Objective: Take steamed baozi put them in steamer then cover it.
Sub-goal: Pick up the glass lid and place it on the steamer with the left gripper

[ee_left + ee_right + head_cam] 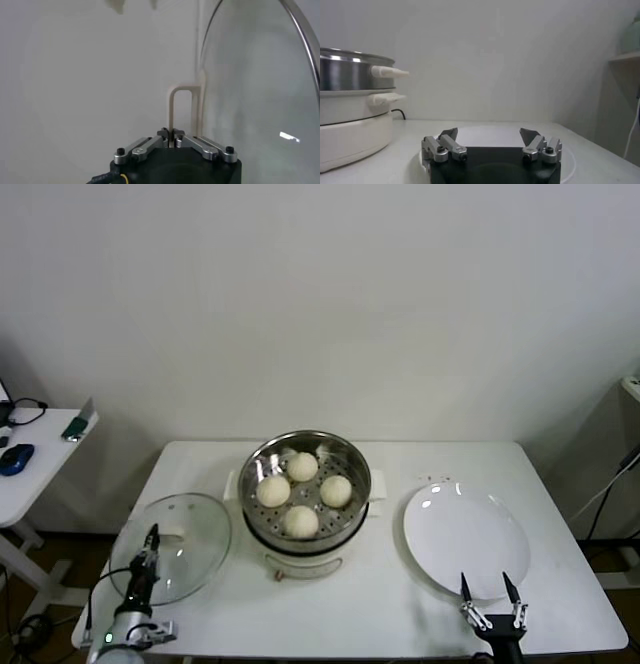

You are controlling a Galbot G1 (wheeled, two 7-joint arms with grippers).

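The steamer (358, 462) stands open at the table's middle on its cream base (305, 564). Four baozi lie on its perforated tray: at the back (303, 467), left (273, 490), right (336, 490) and front (300, 522). The glass cover (190, 534) is to the steamer's left, over the table's left edge. My left gripper (151, 546) is shut on the cover's cream handle (172, 105); the glass (260, 90) and the gripper (171, 133) show in the left wrist view. My right gripper (485, 582) is open and empty at the near edge of the white plate (465, 524).
The white plate is empty; its rim (567, 160) lies under my right gripper (489, 134), with the steamer (345, 75) farther off. A side table at far left holds a blue mouse (15, 457) and a green object (75, 427). Cables hang at far right.
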